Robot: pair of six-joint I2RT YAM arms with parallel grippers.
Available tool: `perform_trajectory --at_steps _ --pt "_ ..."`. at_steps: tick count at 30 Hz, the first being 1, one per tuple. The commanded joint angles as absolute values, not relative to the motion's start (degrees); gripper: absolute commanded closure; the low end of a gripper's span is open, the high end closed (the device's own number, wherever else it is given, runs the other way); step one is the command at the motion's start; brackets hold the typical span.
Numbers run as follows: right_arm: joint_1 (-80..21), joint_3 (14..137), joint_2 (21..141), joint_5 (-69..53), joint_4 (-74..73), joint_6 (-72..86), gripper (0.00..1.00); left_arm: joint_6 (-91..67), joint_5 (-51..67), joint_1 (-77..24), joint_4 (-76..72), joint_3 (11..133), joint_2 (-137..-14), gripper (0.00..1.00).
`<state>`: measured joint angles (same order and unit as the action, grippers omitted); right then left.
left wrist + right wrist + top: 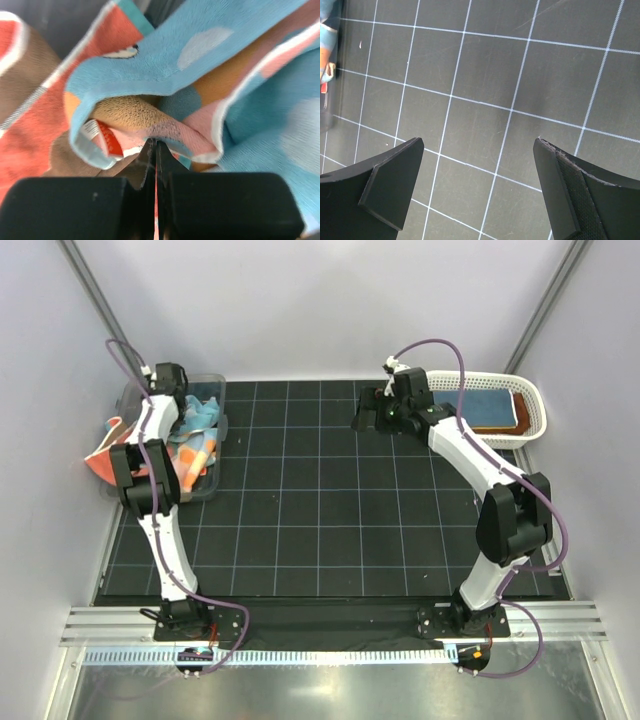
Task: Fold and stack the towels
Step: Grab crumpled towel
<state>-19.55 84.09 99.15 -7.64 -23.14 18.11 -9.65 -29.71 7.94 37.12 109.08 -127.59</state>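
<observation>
The left gripper (154, 146) is shut at the towels in the bin (218, 400); the right gripper (478, 145) is hovering wide open.

Fuzzy cloth towels (250, 50), matt black mat (485, 75), plastic lattice basket (478, 381)

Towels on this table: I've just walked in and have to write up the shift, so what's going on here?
The left end effector is down in the clear bin, shut at the heaped towels; which towel it has, if any, I cannot tell. The right end effector is open and empty above the black mat, near the white basket, where a blue towel and a rust-brown towel lie folded.
</observation>
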Motion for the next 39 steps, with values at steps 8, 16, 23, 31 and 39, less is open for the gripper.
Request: perform_trajectory --at_steps 8,16,23,31,39 --pt "-22.85 83.32 94.22 -8.17 -21.18 19.60 0.00 -10.72 -30.07 5.98 34.37 108.63 -120.84 0.43" --pt "-22.94 85.52 95.45 -6.42 -23.82 15.91 0.00 -7.38 -30.22 5.98 30.85 110.74 -126.99 0.50" --pt "-22.94 83.85 95.10 -7.73 -23.03 16.00 0.00 -6.77 -27.52 5.98 33.05 116.28 -131.75 0.48" --pt "-23.03 84.73 95.54 -8.17 -22.33 16.08 0.00 -6.51 -26.72 5.98 31.91 116.54 -131.05 0.43" --pt "-23.03 84.99 98.00 -8.96 -22.06 16.08 0.00 -9.38 -32.23 5.80 37.42 118.20 -133.06 0.49"
